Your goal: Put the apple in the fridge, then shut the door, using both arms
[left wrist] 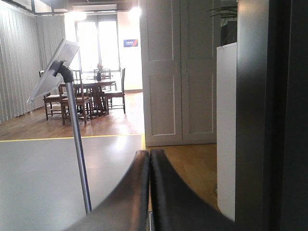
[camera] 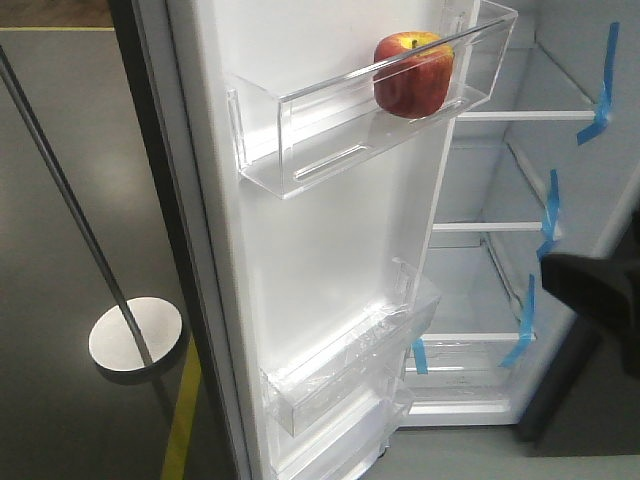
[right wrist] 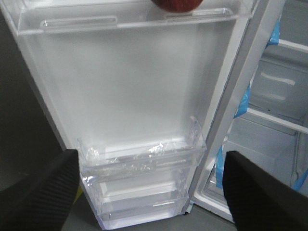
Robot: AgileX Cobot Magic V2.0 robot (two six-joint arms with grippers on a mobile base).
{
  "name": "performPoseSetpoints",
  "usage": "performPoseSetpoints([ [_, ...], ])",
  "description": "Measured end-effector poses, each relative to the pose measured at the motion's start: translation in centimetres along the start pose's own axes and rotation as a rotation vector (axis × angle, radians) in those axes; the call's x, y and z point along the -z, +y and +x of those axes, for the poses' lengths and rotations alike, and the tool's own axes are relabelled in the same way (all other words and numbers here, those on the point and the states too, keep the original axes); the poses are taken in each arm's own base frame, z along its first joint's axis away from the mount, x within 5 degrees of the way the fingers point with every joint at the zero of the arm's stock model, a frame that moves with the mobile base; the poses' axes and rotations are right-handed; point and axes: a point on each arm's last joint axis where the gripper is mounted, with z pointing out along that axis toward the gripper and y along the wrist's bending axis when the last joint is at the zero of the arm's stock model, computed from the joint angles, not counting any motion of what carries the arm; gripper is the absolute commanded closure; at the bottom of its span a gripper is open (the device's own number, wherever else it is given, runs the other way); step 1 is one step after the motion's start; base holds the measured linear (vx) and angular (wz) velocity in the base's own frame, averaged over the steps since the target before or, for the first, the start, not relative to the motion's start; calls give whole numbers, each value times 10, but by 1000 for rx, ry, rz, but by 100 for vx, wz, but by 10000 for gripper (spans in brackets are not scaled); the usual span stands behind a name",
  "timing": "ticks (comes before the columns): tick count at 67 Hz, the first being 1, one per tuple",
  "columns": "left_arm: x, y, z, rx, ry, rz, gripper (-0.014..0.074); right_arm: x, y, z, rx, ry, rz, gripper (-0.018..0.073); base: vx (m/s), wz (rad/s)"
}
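The black left tool [left wrist: 150,192] has its two fingers pressed flat together with nothing between them. The black right tool [right wrist: 151,159] is spread wide and empty, facing the white inner face of the tall dark grey door [camera: 330,250]. Just ahead of it sit the lower clear plastic bins [right wrist: 144,163], partly under crinkled film. A forward push from here could snag a bin lip or the film.

Higher up, the small round red apple with yellow patches [camera: 413,75] rests loose in the upper clear plastic bin [camera: 300,150] of the door, at the end nearer the compartment. The placing looks done, and closing the door remains. A hard swing could roll the apple along the bin or knock it against the low front wall.

A blurred black part of the right arm [camera: 595,295] hangs in front of the open white fridge [camera: 500,180], with its white shelves and strips of blue tape [camera: 603,85]. If the door comes round before that arm clears, it would likely be pinched between them.

On the door's outer side, a grey metal stand with a round base [camera: 135,335] is planted on the dark floor, and its pole [left wrist: 77,144] rises near the left tool. A wide sweep could strike it, and closed fingers may slip on the smooth outer face.
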Motion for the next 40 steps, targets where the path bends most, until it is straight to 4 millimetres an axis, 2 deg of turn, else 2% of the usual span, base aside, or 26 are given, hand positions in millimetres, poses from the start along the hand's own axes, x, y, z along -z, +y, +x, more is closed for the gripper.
performPoseSetpoints([
  [15, 0, 0, 0, 0, 0, 0, 603, 22, 4, 52, 1, 71, -8, -20, 0, 0],
  [25, 0, 0, 0, 0, 0, 0, 603, 34, 7, 81, -15, 116, -20, -20, 0, 0],
  [40, 0, 0, 0, 0, 0, 0, 603, 53, 11, 109, -29, 165, -51, -20, 0, 0],
])
